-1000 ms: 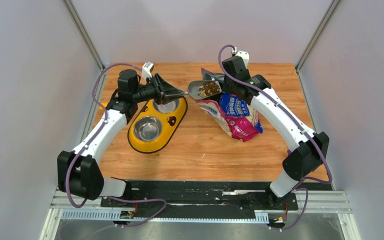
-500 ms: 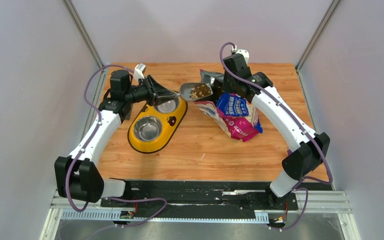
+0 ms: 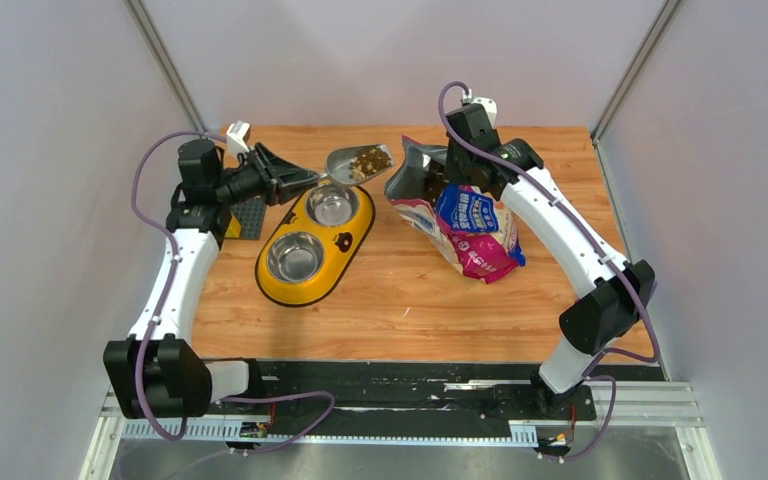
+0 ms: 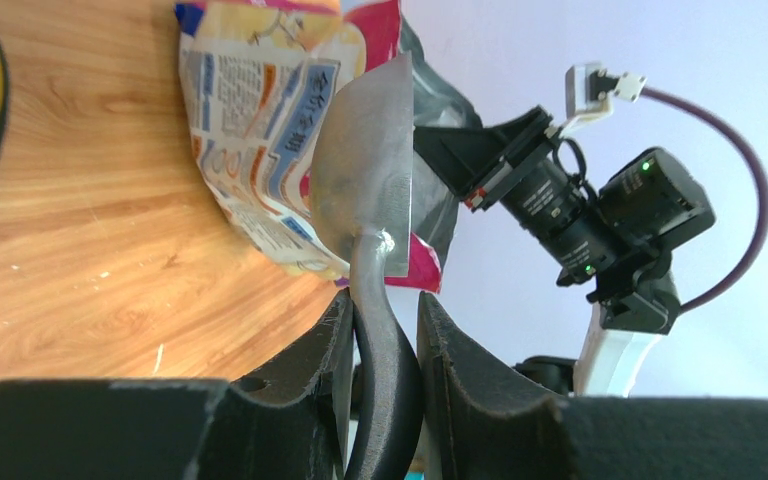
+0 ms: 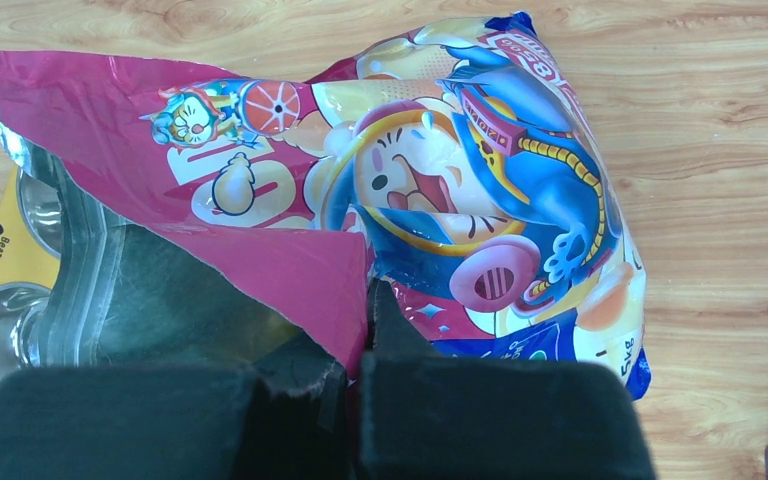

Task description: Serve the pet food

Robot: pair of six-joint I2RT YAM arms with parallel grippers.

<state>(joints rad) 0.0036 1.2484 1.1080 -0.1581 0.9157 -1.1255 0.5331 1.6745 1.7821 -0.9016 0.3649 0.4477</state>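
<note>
The grey scoop [image 3: 358,163] carries a heap of dark-brown pet food pellets [image 3: 366,158] and hangs just beyond the far end of the yellow feeder [image 3: 352,232]. My left gripper [image 3: 305,180] is shut on the scoop's handle [image 4: 385,335]; in the left wrist view the scoop's underside [image 4: 365,180] faces the camera. The pink-and-blue pet food bag [image 3: 470,225] lies to the right with its mouth held up. My right gripper [image 5: 368,300] is shut on the bag's torn pink edge [image 5: 310,270]. The pellets inside the bag show through its open mouth.
The feeder holds two steel bowls, a far one [image 3: 332,206] and a near one [image 3: 295,257]. A small dark gridded plate [image 3: 247,215] lies under my left wrist. Grey walls stand close on the left, right and back.
My left arm has drawn the loaded scoop leftward, away from the bag's mouth to the feeder's far end. The right gripper has kept its hold on the bag.
</note>
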